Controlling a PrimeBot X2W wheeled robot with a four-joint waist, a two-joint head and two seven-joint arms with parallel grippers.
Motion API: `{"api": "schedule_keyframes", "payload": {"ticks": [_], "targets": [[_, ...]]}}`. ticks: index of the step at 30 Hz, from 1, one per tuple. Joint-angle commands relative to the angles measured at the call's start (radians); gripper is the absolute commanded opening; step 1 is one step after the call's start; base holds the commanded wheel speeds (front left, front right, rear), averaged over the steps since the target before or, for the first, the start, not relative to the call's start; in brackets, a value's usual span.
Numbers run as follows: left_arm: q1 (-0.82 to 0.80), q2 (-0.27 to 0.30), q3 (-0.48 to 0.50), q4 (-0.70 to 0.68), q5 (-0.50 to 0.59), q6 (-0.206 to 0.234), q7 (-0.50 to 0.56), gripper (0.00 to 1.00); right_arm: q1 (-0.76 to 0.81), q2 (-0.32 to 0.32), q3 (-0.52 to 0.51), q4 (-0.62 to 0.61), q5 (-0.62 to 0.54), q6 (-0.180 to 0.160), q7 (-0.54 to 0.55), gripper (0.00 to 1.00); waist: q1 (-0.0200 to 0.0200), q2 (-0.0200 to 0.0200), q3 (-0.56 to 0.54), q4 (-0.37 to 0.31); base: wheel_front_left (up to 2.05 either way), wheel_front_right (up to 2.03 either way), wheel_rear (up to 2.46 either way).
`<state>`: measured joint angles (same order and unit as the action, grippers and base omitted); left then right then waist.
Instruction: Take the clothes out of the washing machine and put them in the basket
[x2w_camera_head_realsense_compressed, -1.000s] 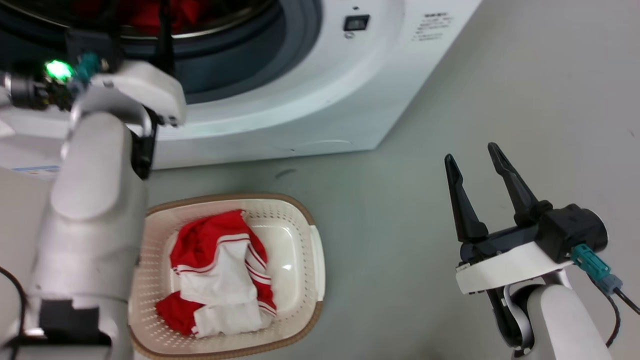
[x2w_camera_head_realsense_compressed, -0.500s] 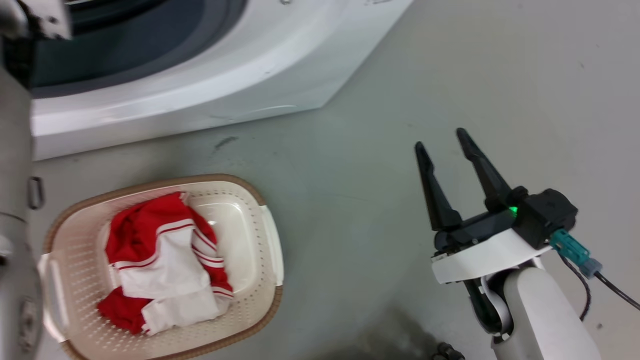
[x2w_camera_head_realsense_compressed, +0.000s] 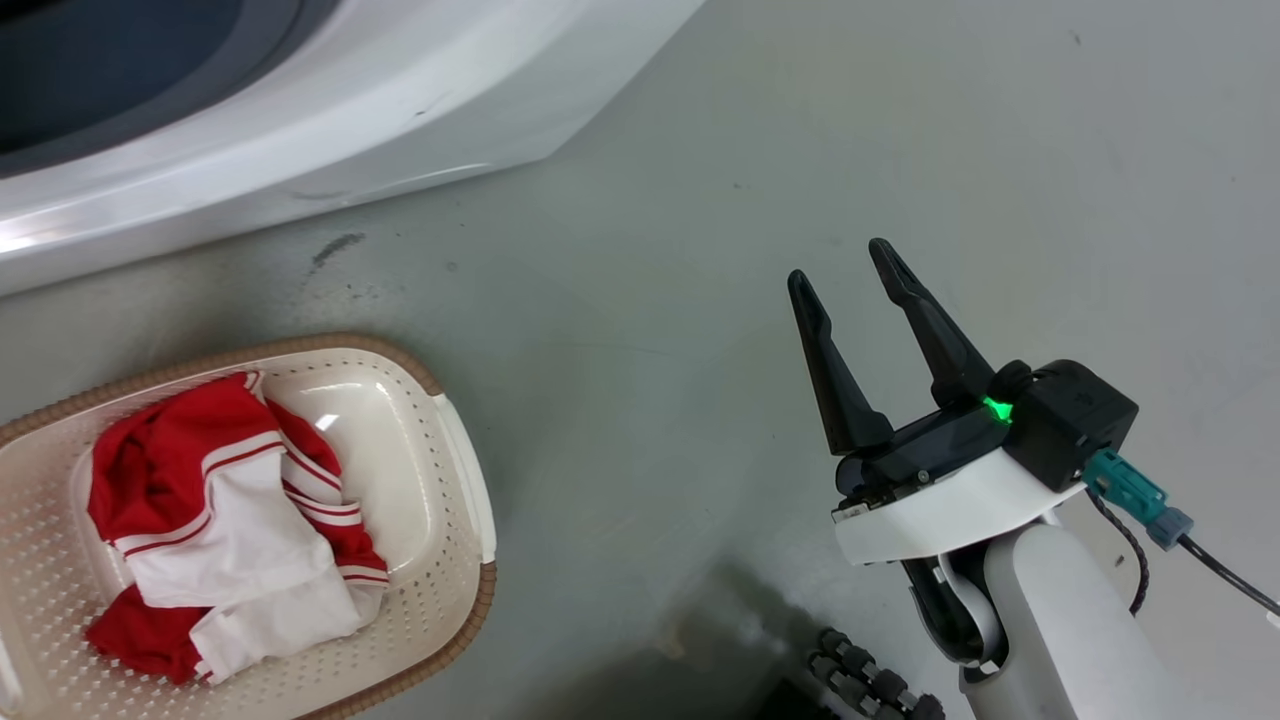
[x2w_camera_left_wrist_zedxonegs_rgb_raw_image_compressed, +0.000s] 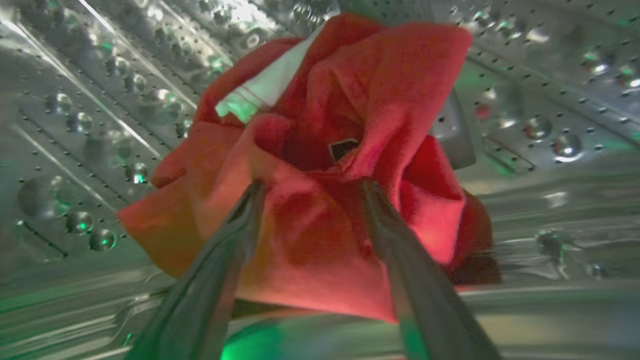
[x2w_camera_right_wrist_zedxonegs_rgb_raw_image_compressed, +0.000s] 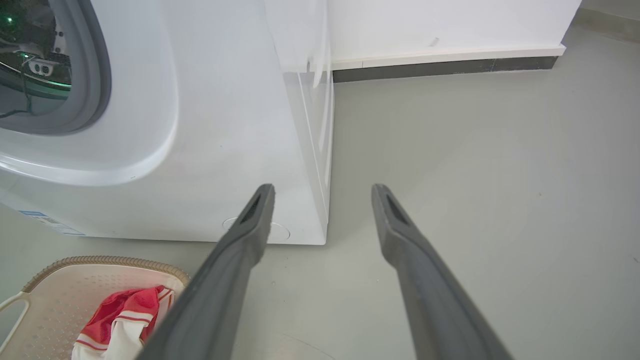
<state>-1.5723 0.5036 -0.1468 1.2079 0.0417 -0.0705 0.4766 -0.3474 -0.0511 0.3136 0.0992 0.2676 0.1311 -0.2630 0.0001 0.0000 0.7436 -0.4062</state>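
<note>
Inside the washing machine's perforated steel drum (x2w_camera_left_wrist_zedxonegs_rgb_raw_image_compressed: 75, 100), my left gripper (x2w_camera_left_wrist_zedxonegs_rgb_raw_image_compressed: 312, 185) is open, its two fingers pressing into a crumpled red garment (x2w_camera_left_wrist_zedxonegs_rgb_raw_image_compressed: 350, 90) with a white patch. Cloth lies between the fingers. In the head view the washing machine (x2w_camera_head_realsense_compressed: 350, 110) is at the top left. The cream basket (x2w_camera_head_realsense_compressed: 350, 342) sits at the lower left with red and white clothes (x2w_camera_head_realsense_compressed: 210, 500) in it. My right gripper (x2w_camera_head_realsense_compressed: 840, 262) hovers open and empty over the floor, well right of the basket. The right wrist view shows the machine (x2w_camera_right_wrist_zedxonegs_rgb_raw_image_compressed: 225, 125), the basket (x2w_camera_right_wrist_zedxonegs_rgb_raw_image_compressed: 100, 260) and its clothes (x2w_camera_right_wrist_zedxonegs_rgb_raw_image_compressed: 125, 305).
Grey floor (x2w_camera_head_realsense_compressed: 650, 300) stretches between the basket and my right arm. A dark ribbed part of my base (x2w_camera_head_realsense_compressed: 870, 680) shows at the bottom edge. A white wall with a dark baseboard (x2w_camera_right_wrist_zedxonegs_rgb_raw_image_compressed: 440, 65) runs behind the machine's right side.
The head camera has swung, so the machine and basket slid left in the picture and my left arm went out of that view. My right gripper stays open.
</note>
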Motion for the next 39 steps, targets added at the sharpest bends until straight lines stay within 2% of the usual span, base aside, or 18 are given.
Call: {"api": "schedule_keyframes", "payload": {"ticks": [1,5,6,8,12,15,26,33,39], "targets": [[-0.016,0.009,-0.004,0.005,0.009,0.003,0.017,1.00,-0.011,0.002,0.004,-0.005,0.004,-0.001,-0.002,1.00,-0.0001,0.0000,0.009,-0.007,0.00,0.00,0.00],[-0.055,0.011,-0.018,0.022,0.012,0.007,0.126,1.00,-0.016,0.002,0.014,-0.011,0.008,-0.001,-0.002,1.00,-0.0001,0.0000,0.018,-0.016,0.00,0.00,0.00],[-0.060,0.014,-0.022,0.024,0.015,0.011,0.148,0.92,-0.017,0.002,0.016,-0.011,0.008,-0.001,-0.002,1.00,-0.0001,0.0000,0.018,-0.019,0.00,0.00,0.00],[-0.066,0.022,-0.037,0.029,0.028,0.022,0.192,0.00,-0.018,0.001,0.018,-0.012,0.012,-0.001,-0.002,1.00,-0.0001,0.0000,0.019,-0.022,0.00,0.00,0.00],[-0.058,0.022,-0.043,0.012,0.028,0.055,0.205,0.00,-0.020,0.001,0.023,-0.012,0.016,-0.001,-0.002,1.00,-0.0001,0.0000,0.020,-0.026,0.00,0.00,0.00],[-0.033,0.022,-0.045,-0.017,0.022,0.075,0.157,0.00,-0.022,0.001,0.023,-0.006,0.016,-0.001,-0.002,1.00,-0.0001,0.0000,0.012,-0.025,0.00,0.00,0.00],[0.157,-0.009,-0.009,-0.140,-0.052,0.126,-0.250,0.00,-0.007,0.001,-0.002,0.016,-0.016,-0.001,-0.002,1.00,-0.0001,0.0000,-0.091,0.008,0.00,0.00,0.00],[0.308,-0.061,0.024,-0.104,-0.120,0.119,-0.468,0.00,0.029,0.001,-0.024,0.043,-0.046,-0.001,-0.002,1.00,-0.0001,0.0000,-0.201,0.046,0.00,0.00,0.00],[0.402,-0.101,0.030,-0.052,-0.156,0.089,-0.607,0.00,0.068,0.001,-0.045,0.073,-0.068,-0.001,-0.002,1.00,-0.0001,0.0000,-0.298,0.077,0.00,0.00,0.00]]}}
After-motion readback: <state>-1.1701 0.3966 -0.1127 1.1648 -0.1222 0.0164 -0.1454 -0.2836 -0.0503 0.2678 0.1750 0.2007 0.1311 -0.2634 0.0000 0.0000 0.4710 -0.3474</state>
